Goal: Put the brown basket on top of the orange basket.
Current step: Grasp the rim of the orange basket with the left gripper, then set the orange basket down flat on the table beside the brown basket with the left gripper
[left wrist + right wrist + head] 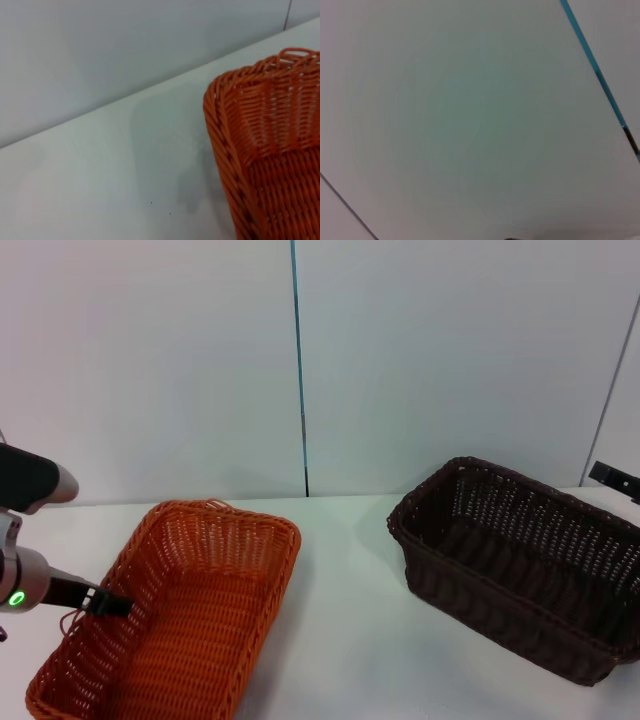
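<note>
**Two baskets apart on a white worktop, stacking not yet begun**

The orange basket (170, 620) sits on the white worktop (340, 640) in front of the robot's left side. The left gripper (105, 603) reaches in over that basket's near-left rim, its dark tip just inside the wall and above the woven floor. Whether its fingers are spread or pressed together cannot be told from here, and they pinch nothing that can be seen. A small green light glows on the left wrist.

The brown basket (520, 560) stands well apart from those fingers, across a bare stretch of worktop on the robot's right, upright and empty. Only a small dark part of the right arm (612, 478) shows at the far right edge, beyond the brown basket. The right wrist view shows only the plain wall with a blue strip (595, 65), but a right fingertip shows in the head view.

Likely risks: the left gripper is at the basket that should stay put, so closing or lifting there could drag or tip it. The loose strand loops (295, 54) on the orange rim could snag a finger. The deep brown basket may sit crooked or slide off if set down off-centre.

No brand, label or writing can be read anywhere.
</note>
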Robot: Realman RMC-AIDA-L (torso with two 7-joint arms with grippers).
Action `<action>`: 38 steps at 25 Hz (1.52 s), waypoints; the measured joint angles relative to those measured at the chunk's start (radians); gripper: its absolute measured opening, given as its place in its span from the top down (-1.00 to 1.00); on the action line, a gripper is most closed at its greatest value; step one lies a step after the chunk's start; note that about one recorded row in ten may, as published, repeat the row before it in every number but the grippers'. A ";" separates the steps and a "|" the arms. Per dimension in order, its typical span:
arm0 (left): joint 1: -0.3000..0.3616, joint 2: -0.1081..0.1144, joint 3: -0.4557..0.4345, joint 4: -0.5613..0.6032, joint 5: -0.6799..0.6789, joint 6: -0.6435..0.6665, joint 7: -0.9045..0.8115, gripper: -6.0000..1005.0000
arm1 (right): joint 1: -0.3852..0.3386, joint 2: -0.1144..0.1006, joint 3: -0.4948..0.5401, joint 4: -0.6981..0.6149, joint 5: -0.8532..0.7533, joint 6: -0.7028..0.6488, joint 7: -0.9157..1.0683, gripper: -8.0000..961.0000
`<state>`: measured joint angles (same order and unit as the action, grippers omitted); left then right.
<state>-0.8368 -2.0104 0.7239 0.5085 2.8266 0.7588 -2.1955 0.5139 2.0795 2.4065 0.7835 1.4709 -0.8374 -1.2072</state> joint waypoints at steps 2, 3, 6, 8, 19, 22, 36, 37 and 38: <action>-0.001 -0.003 0.000 -0.009 0.001 -0.011 0.003 -0.67 | 0.000 0.000 0.000 -0.002 0.000 0.000 0.000 -0.64; -0.003 -0.005 0.000 -0.013 0.002 -0.015 0.003 -0.67 | 0.000 0.000 0.000 -0.002 0.000 0.000 0.000 -0.64; -0.008 -0.007 0.003 -0.027 0.002 -0.023 0.006 -0.67 | 0.000 0.000 0.000 -0.004 -0.001 0.005 0.000 -0.64; -0.010 -0.009 0.009 -0.034 0.002 -0.025 0.007 -0.64 | 0.000 0.001 -0.001 -0.005 -0.003 0.008 0.000 -0.64; -0.003 -0.022 0.015 -0.021 0.004 -0.047 0.000 -0.48 | 0.005 -0.001 -0.001 -0.014 -0.003 0.026 0.000 -0.64; -0.001 -0.023 0.013 -0.014 0.004 -0.051 -0.006 -0.46 | 0.007 -0.001 -0.001 -0.015 -0.004 0.028 0.000 -0.64; 0.000 -0.024 0.026 -0.011 0.022 -0.043 -0.016 0.51 | 0.008 -0.004 -0.001 -0.028 -0.006 0.041 0.000 -0.64; 0.001 -0.024 0.029 -0.011 0.025 -0.041 -0.016 0.52 | 0.009 -0.004 -0.001 -0.028 -0.006 0.042 0.000 -0.64; 0.001 -0.024 0.032 -0.010 0.026 -0.039 -0.016 0.52 | 0.009 -0.004 -0.001 -0.028 -0.006 0.043 0.000 -0.64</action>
<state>-0.8359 -2.0341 0.7556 0.4983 2.8530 0.7194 -2.2119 0.5231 2.0754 2.4052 0.7551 1.4650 -0.7941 -1.2072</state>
